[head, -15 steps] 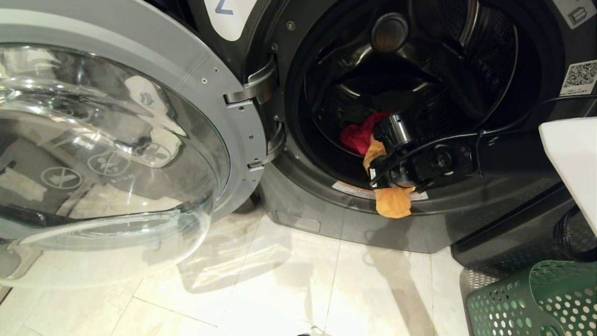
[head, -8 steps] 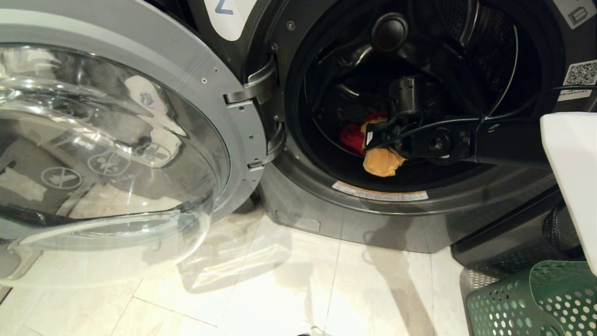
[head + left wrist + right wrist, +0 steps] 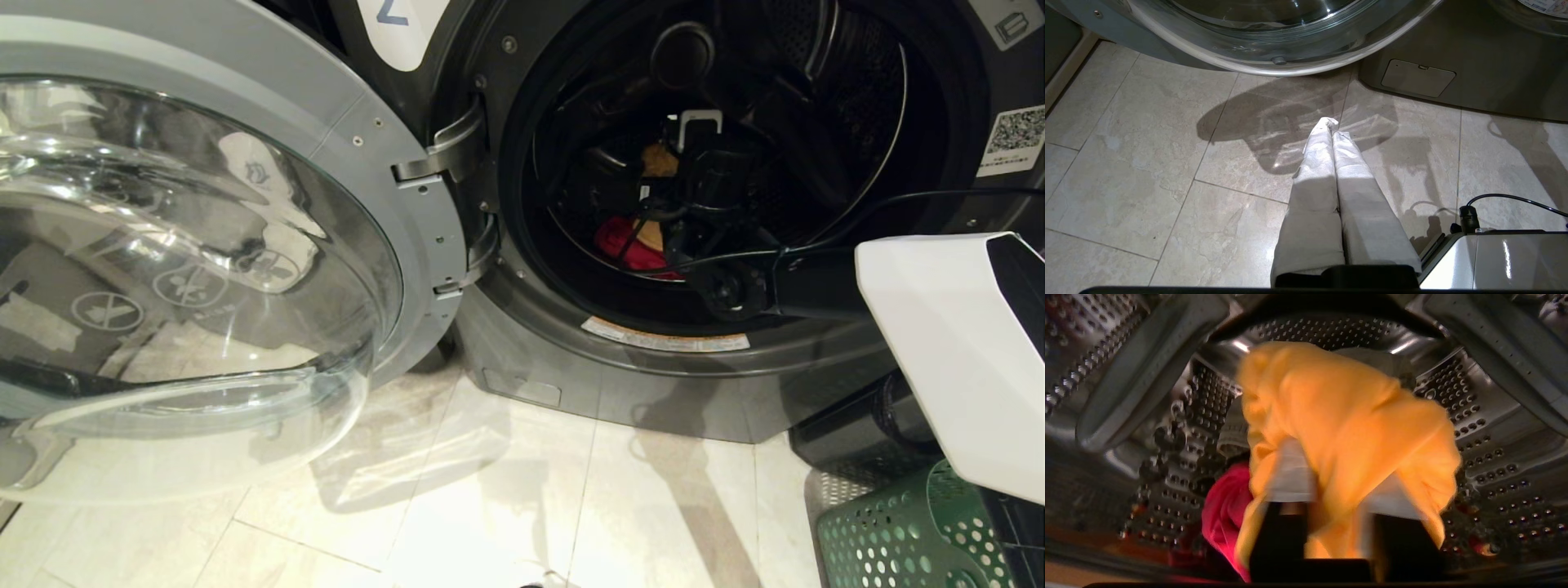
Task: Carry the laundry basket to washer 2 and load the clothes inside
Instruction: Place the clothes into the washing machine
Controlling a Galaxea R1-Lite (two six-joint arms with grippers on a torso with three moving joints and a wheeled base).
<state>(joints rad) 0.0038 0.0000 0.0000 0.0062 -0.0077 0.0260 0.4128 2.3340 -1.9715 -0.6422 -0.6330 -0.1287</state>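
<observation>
My right gripper [image 3: 1331, 498] went deep into washer 2 [image 3: 571, 359]; fingers [image 3: 1290, 482] parting, orange garment [image 3: 1347, 428] draped ahead of them, nearly released. Left gripper [image 3: 1331, 130] shut, idle.

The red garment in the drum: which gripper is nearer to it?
Right. The right gripper is inside the drum with the orange garment draped over it, close above the red garment. The left gripper hangs outside, over the floor tiles.

The right claw [image 3: 665, 163] reaches deep into washer 2 [image 3: 571, 359], seemingly with the orange cloth [image 3: 658, 159], above a red garment [image 3: 624, 245]; the laundry basket [image 3: 882, 531] stands nearby.
</observation>
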